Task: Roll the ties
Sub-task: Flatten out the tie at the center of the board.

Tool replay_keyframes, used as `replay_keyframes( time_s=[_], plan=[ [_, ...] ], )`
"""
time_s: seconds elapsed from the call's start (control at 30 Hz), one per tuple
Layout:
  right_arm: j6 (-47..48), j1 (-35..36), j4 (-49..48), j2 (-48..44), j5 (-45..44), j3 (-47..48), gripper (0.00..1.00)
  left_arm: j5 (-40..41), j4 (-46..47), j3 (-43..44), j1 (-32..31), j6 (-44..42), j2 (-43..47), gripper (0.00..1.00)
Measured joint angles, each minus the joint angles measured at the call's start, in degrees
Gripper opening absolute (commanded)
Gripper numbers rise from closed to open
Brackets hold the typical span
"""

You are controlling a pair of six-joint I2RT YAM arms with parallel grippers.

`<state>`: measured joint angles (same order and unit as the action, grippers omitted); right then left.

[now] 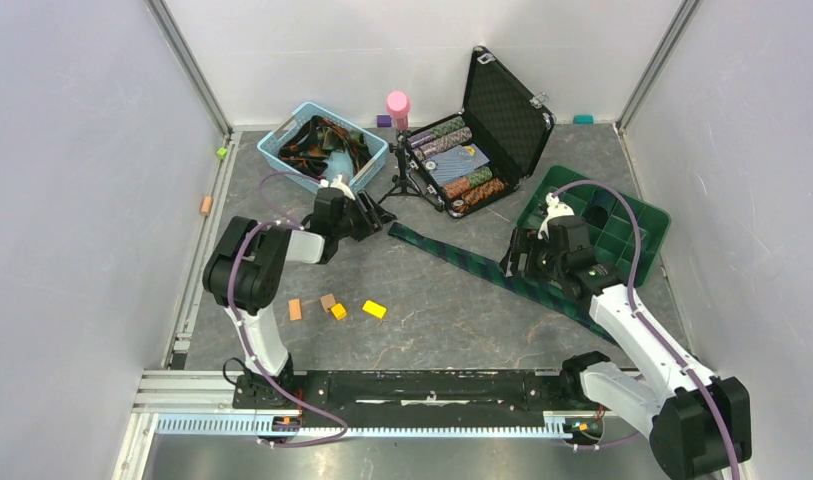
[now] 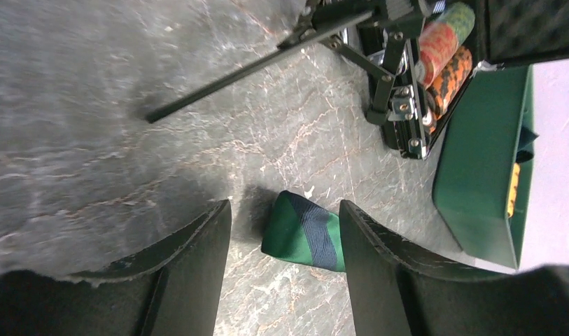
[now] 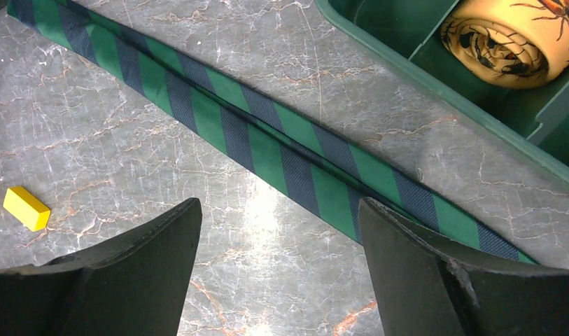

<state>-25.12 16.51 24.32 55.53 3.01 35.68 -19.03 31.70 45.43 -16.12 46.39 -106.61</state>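
Green-and-navy striped fabric tie [image 1: 462, 262] lies flat, diagonal across the grey marbled desk [image 1: 422, 320]. Soft, light, probably slippery, so best pinched at the narrow end and rolled from there. Left end effector [image 2: 283, 207] sits low, jaws apart astride that end. Right end effector [image 3: 279, 204] hovers over mid-length, jaws apart, nothing held.

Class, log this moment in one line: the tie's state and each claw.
green-and-navy striped fabric necktie: laid out straight, unrolled | left claw: open around its end | right claw: open above it
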Motion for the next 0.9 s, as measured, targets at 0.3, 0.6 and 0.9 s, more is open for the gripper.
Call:
replay_keyframes(
  time_s=[0.3, 0.6, 0.9],
  plan=[
    [0.6, 0.0, -0.6, 0.8, 0.0, 0.0, 0.88, 0.5, -1.0, 1.2, -1.5, -1.0, -1.1, 0.60],
    [0.8, 0.0, -1.5, 2.0, 0.0, -0.5, 0.88, -1.1, 3.3, 0.2, -1.2, -1.0, -2.8, 0.51],
    [0.8, 0.0, -1.6, 2.2, 0.0, -0.7, 0.89, -3.0, 4.9, -0.4, -1.2, -1.1, -3.5, 0.43]
  ],
)
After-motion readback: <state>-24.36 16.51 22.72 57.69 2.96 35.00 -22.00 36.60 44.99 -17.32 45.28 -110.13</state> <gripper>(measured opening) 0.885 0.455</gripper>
